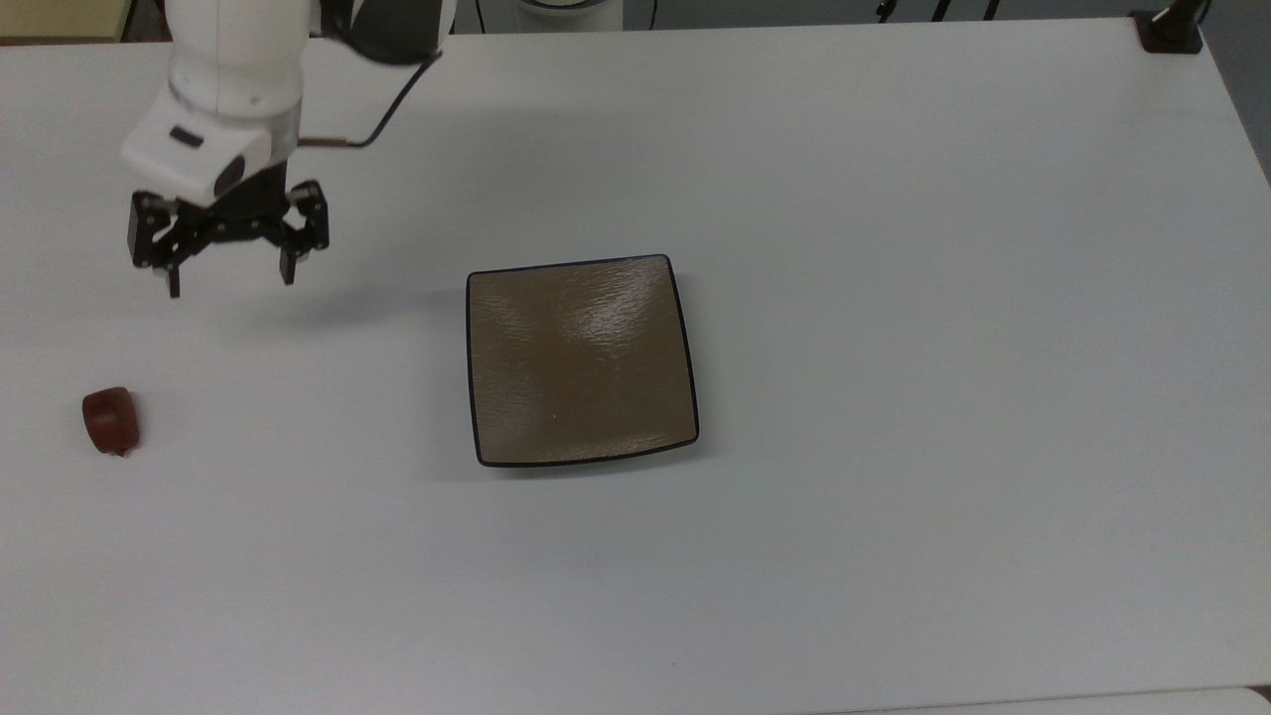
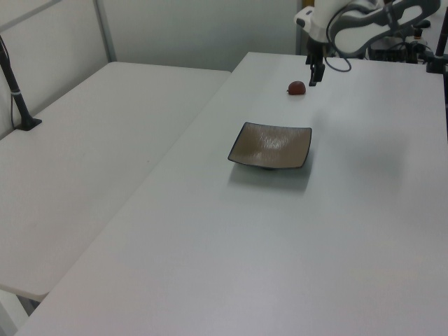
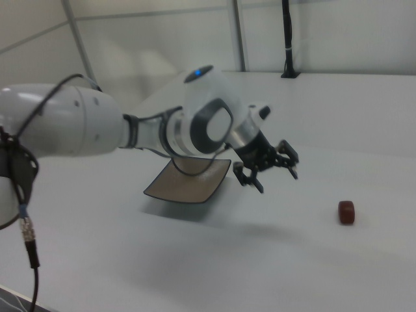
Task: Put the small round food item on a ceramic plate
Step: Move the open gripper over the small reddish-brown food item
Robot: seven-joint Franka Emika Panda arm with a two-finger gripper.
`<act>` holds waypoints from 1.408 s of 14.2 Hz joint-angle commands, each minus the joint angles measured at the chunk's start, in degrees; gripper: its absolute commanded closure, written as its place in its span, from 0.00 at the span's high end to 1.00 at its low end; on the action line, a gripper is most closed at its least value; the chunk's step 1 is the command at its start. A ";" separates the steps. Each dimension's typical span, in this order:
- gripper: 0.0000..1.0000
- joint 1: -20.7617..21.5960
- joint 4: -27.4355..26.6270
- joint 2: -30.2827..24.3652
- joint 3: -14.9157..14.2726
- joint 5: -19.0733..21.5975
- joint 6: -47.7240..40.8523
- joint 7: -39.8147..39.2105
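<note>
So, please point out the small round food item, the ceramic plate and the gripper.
small round food item (image 1: 110,421), top view, its middle.
ceramic plate (image 1: 581,359), top view, bare centre.
gripper (image 1: 230,277), top view, midway between its fingertips.

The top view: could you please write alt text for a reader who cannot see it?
A white robot arm holds its open black end effector above a white table, up and to the right of a small reddish-brown food item near the top view's left edge. A square, glossy tan plate sits empty near the middle.
</note>
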 commanded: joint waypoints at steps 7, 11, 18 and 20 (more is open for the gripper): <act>1.00 -4.70 9.03 13.54 -1.36 -3.54 13.51 -0.95; 1.00 -4.96 14.39 19.17 -2.42 -4.07 16.50 -0.95; 1.00 -5.57 16.95 23.40 -4.00 -4.69 21.24 -1.12; 1.00 -5.75 16.95 24.54 -4.88 -4.69 23.79 -1.12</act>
